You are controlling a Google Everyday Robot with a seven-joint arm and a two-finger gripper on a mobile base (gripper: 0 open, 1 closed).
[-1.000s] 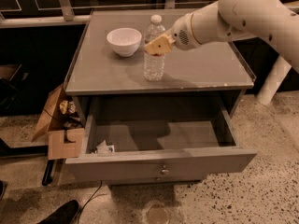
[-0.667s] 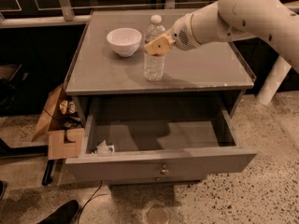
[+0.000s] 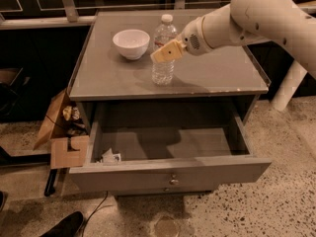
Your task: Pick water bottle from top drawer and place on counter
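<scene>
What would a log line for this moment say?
water bottle: upright on counter, near white bowl | gripper: at bottle's upper half | top drawer: open, no bottle inside

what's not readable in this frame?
water bottle: its middle, hidden behind the pincer, which is at the bottle over the counter, camera view.
top drawer: floor nearest the camera, hidden by its front panel.
white scrap in drawer's left corner: too small to identify.
arm: cut off by the right edge.

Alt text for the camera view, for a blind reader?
A clear water bottle stands upright on the grey counter, with the robot's gripper at its middle. A white bowl sits beside it; the top drawer below is pulled open.
</scene>
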